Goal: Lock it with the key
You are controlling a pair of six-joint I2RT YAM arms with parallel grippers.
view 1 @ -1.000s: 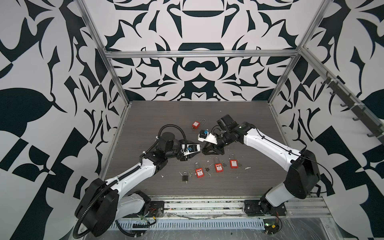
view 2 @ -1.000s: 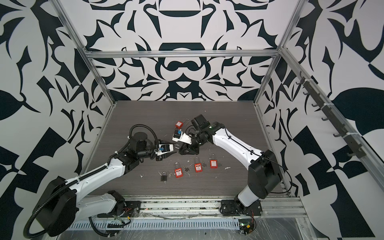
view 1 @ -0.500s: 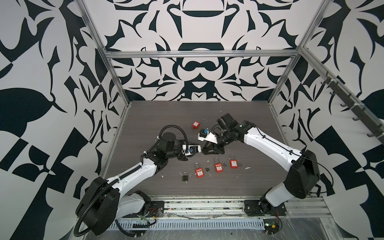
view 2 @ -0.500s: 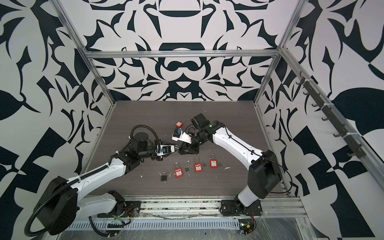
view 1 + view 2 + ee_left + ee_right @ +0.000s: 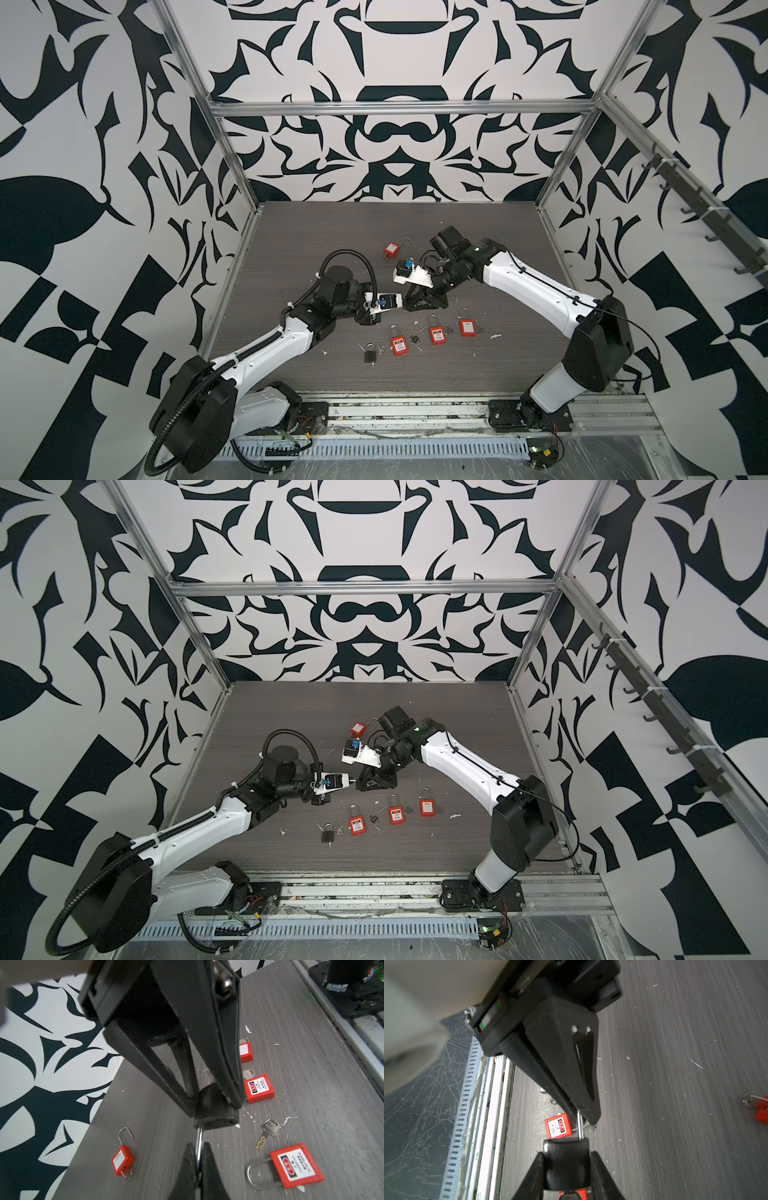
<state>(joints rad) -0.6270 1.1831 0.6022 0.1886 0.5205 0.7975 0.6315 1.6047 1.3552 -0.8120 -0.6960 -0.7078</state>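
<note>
left end effector (image 5: pixel 198 1145) is clamped tight on the shackle (image 5: pixel 200 1135) of the black padlock (image 5: pixel 216 1111), right end effector (image 5: pixel 566 1153) grips its body. A loose key (image 5: pixel 268 1131) lies on the table (image 5: pixel 311 1105) nearby among red padlocks (image 5: pixel 258 1088).

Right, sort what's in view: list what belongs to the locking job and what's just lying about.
In the job:
- black padlock, body in the right gripper
- its shackle, pinched by the left gripper

Lying about:
- four red padlocks, one of them at the back
- second black padlock on the table
- loose key; which lock it fits cannot be told
</note>
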